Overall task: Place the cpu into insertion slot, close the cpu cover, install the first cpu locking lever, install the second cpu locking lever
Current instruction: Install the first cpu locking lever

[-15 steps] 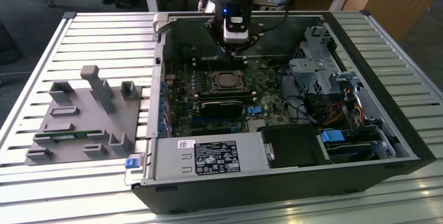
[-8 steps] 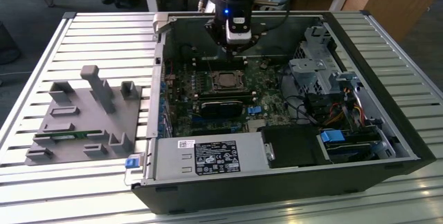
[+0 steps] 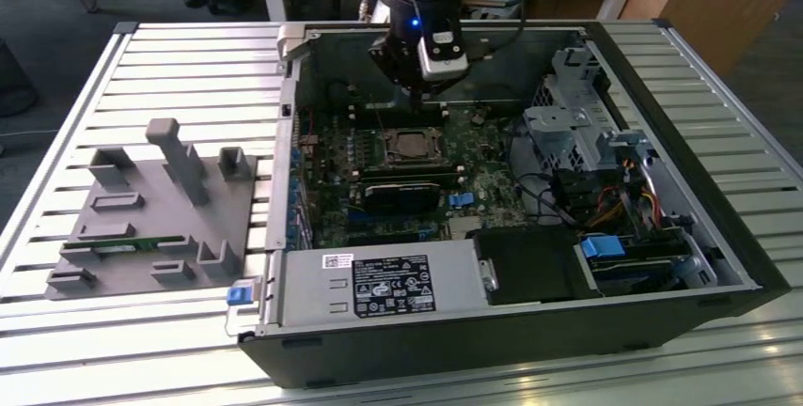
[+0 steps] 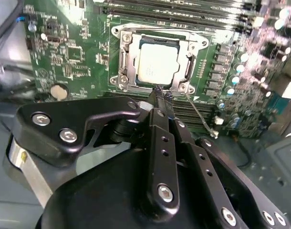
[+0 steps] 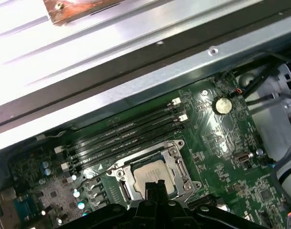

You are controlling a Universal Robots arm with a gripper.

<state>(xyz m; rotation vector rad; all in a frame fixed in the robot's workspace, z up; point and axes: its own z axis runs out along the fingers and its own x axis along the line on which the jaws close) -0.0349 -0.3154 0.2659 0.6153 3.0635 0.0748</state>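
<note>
Looking about halfway: cpu (image 4: 157, 64) is seated in slot (image 4: 128, 71), cover (image 4: 187, 57) seems lowered, one lever (image 4: 202, 117) is left loose, and gripper (image 4: 159, 93) is pinched shut on nothing.

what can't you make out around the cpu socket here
- insertion slot contacts: under the cpu, both wrist views.
- cpu cover near edge: behind the hand tip, both wrist views.
- whether the cpu cover is latched: too small, exterior view.

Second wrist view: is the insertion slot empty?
No, the cpu lies flat in the insertion slot, its silver face showing.
</note>
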